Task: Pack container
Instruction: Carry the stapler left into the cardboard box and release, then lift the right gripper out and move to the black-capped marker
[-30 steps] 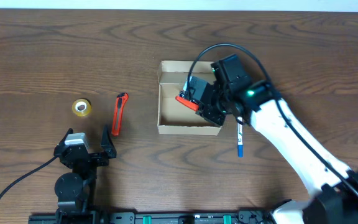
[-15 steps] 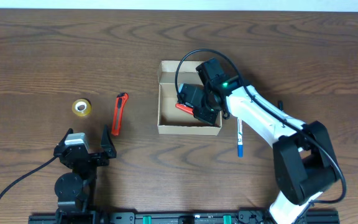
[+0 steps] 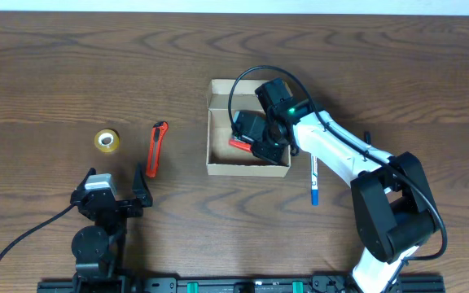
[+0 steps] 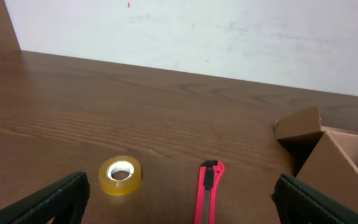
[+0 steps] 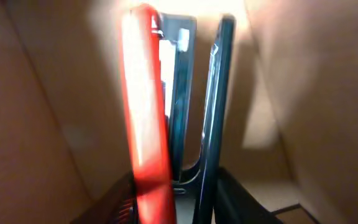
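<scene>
Cardboard box (image 3: 243, 169) lies open upward, long axis left-right; right end effector (image 5: 179, 202) inside straddles red stapler (image 5: 143, 93), grip unclear; left end effector (image 4: 179, 190) spread wide

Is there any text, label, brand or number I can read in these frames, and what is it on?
None can be read.
The cardboard box is plain.
The tape roll, red utility knife and red stapler show no print.
Any marking on the blue-capped marker is too small to read.

Right arm (image 3: 328, 148) blocks most of the container (image 3: 218, 146); left edge open.
</scene>
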Motion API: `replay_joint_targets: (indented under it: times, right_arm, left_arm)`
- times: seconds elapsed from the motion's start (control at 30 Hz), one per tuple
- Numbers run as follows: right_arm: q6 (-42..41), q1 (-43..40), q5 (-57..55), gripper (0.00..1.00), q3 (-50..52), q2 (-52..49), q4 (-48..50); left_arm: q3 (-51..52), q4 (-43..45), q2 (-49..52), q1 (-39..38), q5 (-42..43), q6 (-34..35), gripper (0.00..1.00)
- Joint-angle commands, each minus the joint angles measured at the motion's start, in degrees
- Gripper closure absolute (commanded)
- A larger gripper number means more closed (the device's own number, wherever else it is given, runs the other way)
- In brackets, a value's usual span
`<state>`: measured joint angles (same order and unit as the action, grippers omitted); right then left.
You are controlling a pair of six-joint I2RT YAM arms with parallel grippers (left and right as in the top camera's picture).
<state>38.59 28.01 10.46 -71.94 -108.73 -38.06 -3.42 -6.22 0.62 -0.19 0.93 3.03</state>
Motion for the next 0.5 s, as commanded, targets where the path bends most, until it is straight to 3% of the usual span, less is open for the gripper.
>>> replay_joint_targets:
  times: [0.0,0.37,0.47]
  right_arm:
    - [-2.64,0.44,0.46,0.64,-1.66,-0.24,0.15]
    - [-7.48,0.13,0.44,0.58,-10.97,7.37,-1.55]
    - [-14.08,-1.05,-0.9,0.57,-13.2,11.54,-0.44]
  left_arm:
    - [1.62,-1.29,-0.35,-0.22,0.15,0.46,0.05]
    - [1.62,-1.31,-0.35,-0.22,0.15,0.44,0.05]
    - [1.62,-1.31,-0.37,-0.22,0.13,0.44,0.05]
